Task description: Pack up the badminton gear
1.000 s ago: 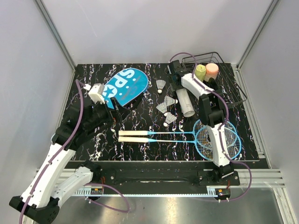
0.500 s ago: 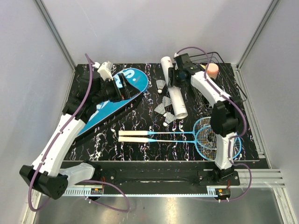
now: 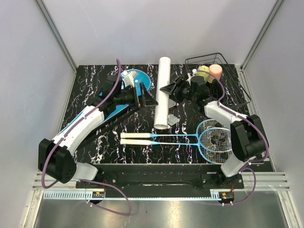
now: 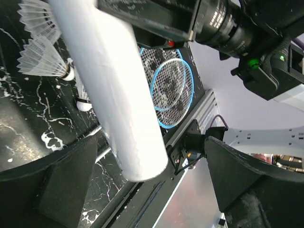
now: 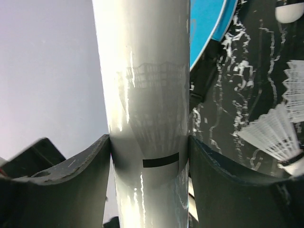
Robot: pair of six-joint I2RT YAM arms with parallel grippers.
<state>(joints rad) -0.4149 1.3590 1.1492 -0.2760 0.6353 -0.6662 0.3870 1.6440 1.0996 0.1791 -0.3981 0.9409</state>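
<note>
My right gripper pinching long white tube mid-length; my left gripper hanging spread wide, just beside tube.

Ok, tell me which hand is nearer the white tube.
Right. The right hand grips the white tube around its middle; the left hand is open just left of it, not gripping.

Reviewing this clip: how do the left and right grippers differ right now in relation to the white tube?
The right gripper is closed on the white tube, its fingers pressed against both sides. The left gripper is wide open and holds nothing. The right gripper reaches in from the wire basket side, the left gripper from the blue cover side. Both point at the tube, facing each other across it.
</note>
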